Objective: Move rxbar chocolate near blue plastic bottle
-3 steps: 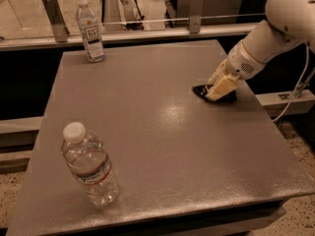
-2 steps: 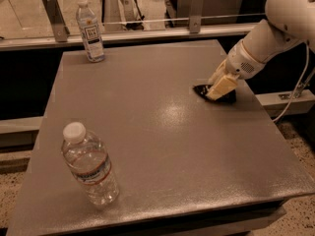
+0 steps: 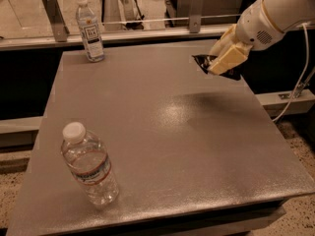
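The blue plastic bottle (image 3: 89, 28) stands upright at the table's far left corner, slim with a white cap and a dark label. My gripper (image 3: 222, 60) is at the far right, lifted above the table, with its cream fingers (image 3: 229, 58) shut on the rxbar chocolate (image 3: 203, 63), a black wrapper that sticks out to the left of and under the fingers. The bar hangs clear of the tabletop, and its shadow falls on the surface below. The bar is far from the blue bottle, across the table's width.
A wider clear ribbed bottle (image 3: 91, 166) with a red-and-white label stands near the front left of the grey table (image 3: 162, 146). A metal rail (image 3: 147, 21) with posts runs behind the far edge. A white cable (image 3: 298, 90) hangs at the right.
My gripper has risen off the table with the rxbar chocolate held in it; the bar was resting on the surface before. Both bottles have not moved.
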`<state>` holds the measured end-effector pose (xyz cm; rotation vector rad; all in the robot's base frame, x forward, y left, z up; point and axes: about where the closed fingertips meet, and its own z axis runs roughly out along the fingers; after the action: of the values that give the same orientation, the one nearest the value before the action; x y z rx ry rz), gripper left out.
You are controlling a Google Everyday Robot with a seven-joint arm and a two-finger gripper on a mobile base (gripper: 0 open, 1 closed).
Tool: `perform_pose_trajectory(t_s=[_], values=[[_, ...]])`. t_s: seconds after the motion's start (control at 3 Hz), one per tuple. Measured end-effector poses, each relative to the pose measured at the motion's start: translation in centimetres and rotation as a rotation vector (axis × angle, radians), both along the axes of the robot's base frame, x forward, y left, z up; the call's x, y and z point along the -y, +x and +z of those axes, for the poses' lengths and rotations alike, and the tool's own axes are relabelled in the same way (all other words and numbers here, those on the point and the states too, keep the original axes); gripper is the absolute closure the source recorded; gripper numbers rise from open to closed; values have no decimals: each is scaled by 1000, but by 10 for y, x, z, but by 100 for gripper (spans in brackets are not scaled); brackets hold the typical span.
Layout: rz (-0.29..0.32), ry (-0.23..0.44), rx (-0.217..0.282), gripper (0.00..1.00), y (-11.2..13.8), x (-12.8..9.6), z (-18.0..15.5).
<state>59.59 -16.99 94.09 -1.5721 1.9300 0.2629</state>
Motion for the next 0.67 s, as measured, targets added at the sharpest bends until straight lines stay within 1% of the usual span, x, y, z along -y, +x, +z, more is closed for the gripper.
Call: perform_pose_trajectory(t_s=[0.33,0.67], values=[[0,0,0,100,0,0,0],[13,47,9,100,11,-23,-4]])
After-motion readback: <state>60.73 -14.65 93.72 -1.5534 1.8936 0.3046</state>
